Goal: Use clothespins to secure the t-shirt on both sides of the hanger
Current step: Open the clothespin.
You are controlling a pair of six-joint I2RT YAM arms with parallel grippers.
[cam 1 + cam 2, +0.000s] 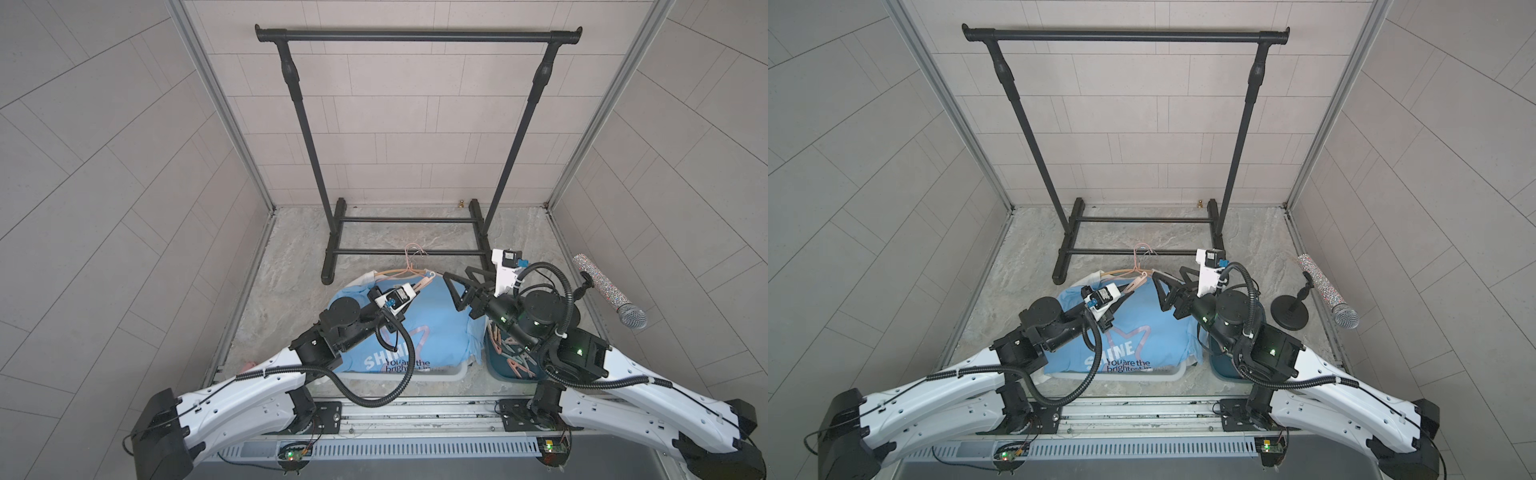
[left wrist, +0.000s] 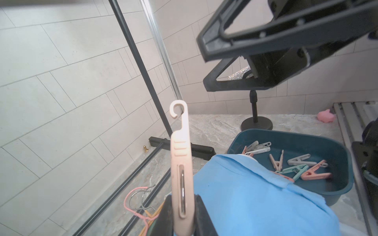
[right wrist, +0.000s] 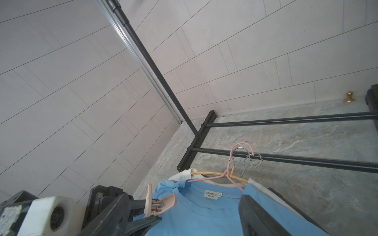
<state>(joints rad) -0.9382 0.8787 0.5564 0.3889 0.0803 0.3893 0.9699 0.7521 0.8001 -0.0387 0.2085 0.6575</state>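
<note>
Peach clothespin (image 2: 181, 153) is pinched in the left jaws, its hooked end pointing away from the wrist, over the blue t-shirt (image 1: 436, 332) near the collar and pink hanger (image 3: 226, 174). Right jaws gape wide, nothing between them, above the shirt's edge on the bin side. More clothespins (image 2: 316, 174) lie in the teal bin (image 2: 327, 151) just beside the shirt.

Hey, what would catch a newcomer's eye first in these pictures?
A tall black clothes rack dominates the back of the tiled booth. In front of it a bright blue t-shirt lies between the arms, and the left gripper holds up a peach clothespin near the open right gripper.
</note>
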